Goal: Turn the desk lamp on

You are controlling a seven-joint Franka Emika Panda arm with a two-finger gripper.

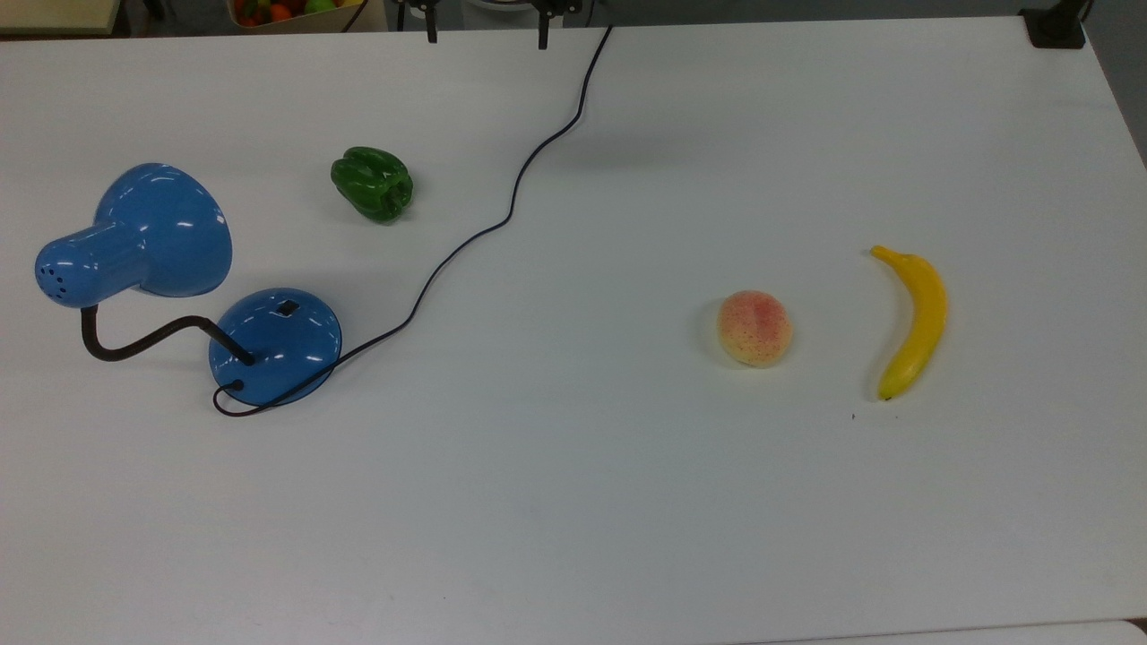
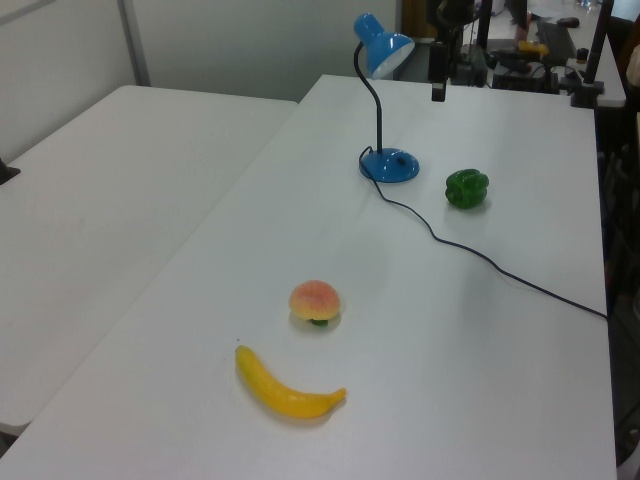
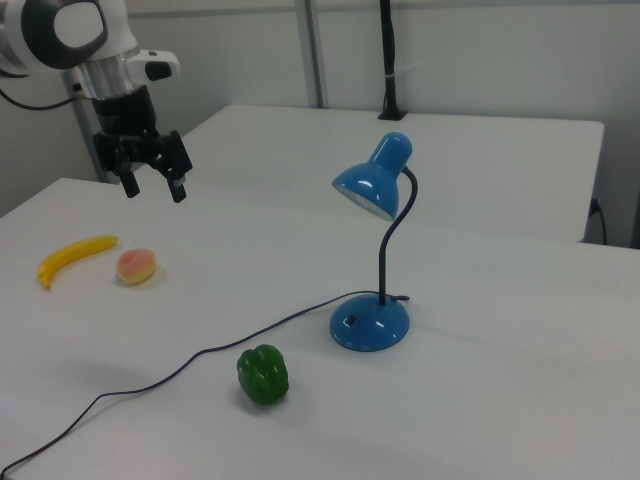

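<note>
Lamp unlit, task not begun
The gripper (image 3: 153, 180), jaws apart, hangs well away from the desk lamp (image 3: 372, 245); its switch (image 1: 287, 308) remains unpressed.

Desk lamp (image 1: 152, 269), glossy blue, upright on white table (image 1: 627, 502), at the top view's left. Bell-shaped shade (image 3: 372, 186) tilted downward, held on a bent black gooseneck (image 3: 392, 240) rising from the rear of the round domed base (image 3: 369, 323). Small black switch (image 1: 287, 308) set into the dome's top surface. No glow visible from the shade. Black cord (image 1: 502, 215) leaves the base edge, loops once beside it, then snakes across the table to the far edge.
</note>
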